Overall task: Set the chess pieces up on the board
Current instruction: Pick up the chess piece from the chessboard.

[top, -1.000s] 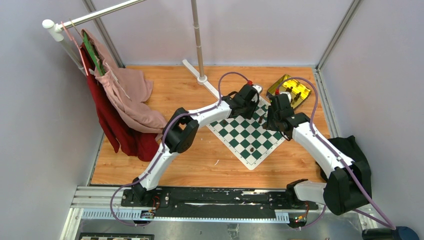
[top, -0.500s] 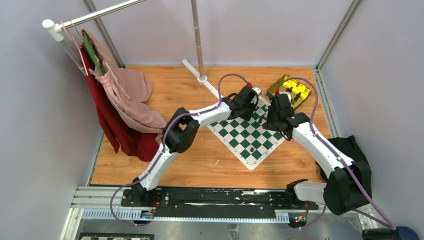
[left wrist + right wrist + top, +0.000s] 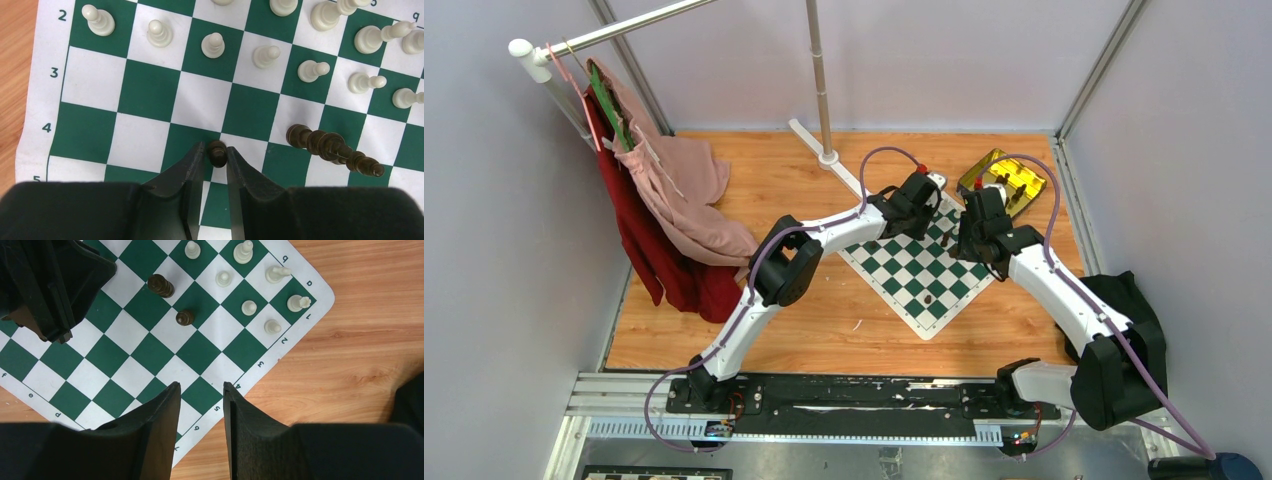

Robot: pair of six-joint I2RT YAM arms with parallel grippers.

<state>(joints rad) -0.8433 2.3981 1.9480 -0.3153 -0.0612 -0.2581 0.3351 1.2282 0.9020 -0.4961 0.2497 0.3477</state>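
The left gripper [image 3: 215, 148] is at the bottom centre of its wrist view. Its jaws stand narrow on either side of a dark pawn [image 3: 217, 153]. The pawn stands upright where four squares meet on the board [image 3: 145, 90]. Whether the fingers press the pawn cannot be told. A taller dark piece [image 3: 327, 145] is at the lower right, and white pieces [image 3: 213, 45] line the top of the frame. In the right wrist view, the right gripper [image 3: 200, 400] hangs over the board's lower edge, its jaws moderately apart with nothing between them. In the top view the board lies right of centre, with a gold tin [image 3: 1004, 180] near its upper right.
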